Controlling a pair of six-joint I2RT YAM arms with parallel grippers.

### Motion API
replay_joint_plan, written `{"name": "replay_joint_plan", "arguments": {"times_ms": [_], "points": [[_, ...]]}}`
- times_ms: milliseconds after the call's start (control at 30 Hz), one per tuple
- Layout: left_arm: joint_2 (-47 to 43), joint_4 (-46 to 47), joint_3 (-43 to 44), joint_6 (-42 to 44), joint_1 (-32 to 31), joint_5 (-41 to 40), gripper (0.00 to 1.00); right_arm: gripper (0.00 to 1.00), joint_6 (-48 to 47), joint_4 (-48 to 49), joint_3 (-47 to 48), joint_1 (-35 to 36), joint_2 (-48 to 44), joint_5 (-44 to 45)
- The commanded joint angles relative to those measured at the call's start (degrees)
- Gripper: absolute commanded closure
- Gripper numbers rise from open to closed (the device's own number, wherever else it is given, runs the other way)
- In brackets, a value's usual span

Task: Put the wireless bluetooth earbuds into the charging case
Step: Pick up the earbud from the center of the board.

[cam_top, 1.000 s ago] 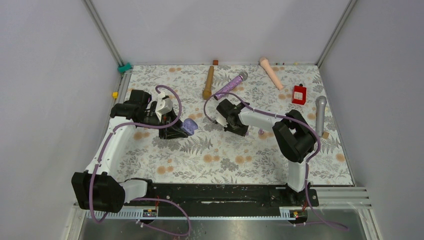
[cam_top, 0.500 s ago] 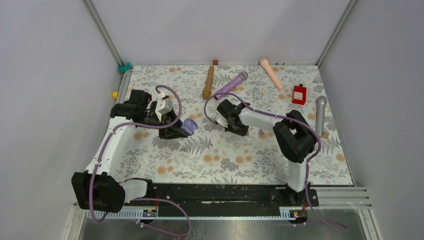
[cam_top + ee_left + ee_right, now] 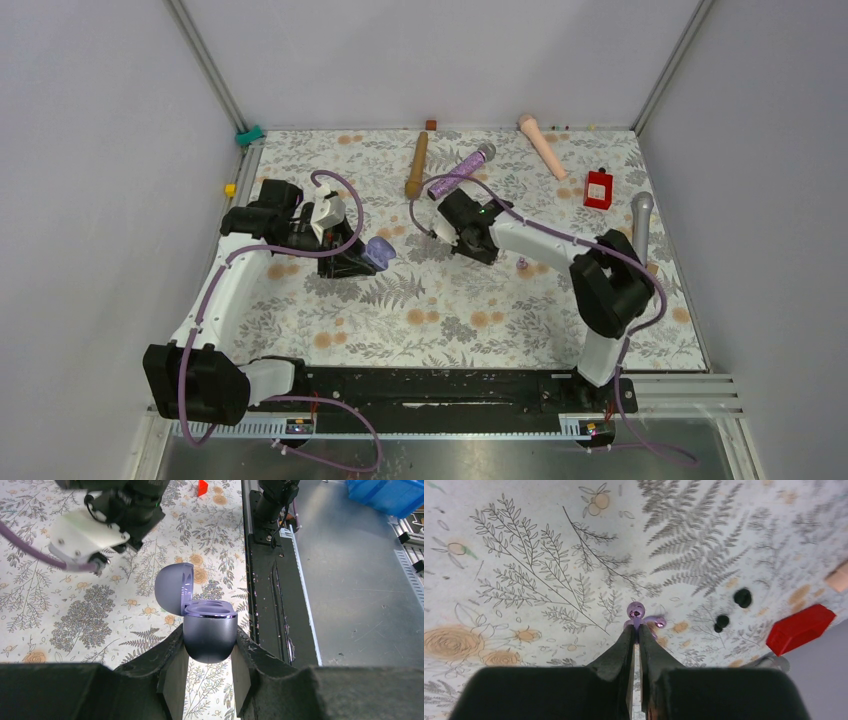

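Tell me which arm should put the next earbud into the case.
Right. The right gripper is shut on a lilac earbud at its fingertips, so it likely only has to carry it across. The left gripper is occupied holding the open case.

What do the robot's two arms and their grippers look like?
Both the left arm and right arm have white curved links joined by bulky black joint housings, with a lilac cable looping along each. The left gripper and right gripper end in matte black, wedge-shaped fingers. A small green light glows on the right arm.
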Motion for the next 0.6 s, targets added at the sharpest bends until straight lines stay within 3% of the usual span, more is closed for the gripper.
{"name": "replay_joint_plan", "arguments": {"times_ms": [0,233,567], "points": [[-0.36,-0.06,0.98,1.95,0.38,3.80,0.98,0.95,0.95,-3.26,5.29,-0.03,-9.48,0.42],[-0.58,-0.06,0.84,2.10,0.36,3.94,0.98,0.96,4.36,-6.66,11.69,-0.08,-20.48,-4.64],[-0.45,-0.06,0.59,2.72,0.39,3.82,0.99,0.96,9.94,-5.74,15.06,0.04,-31.90,-21.75]]}}
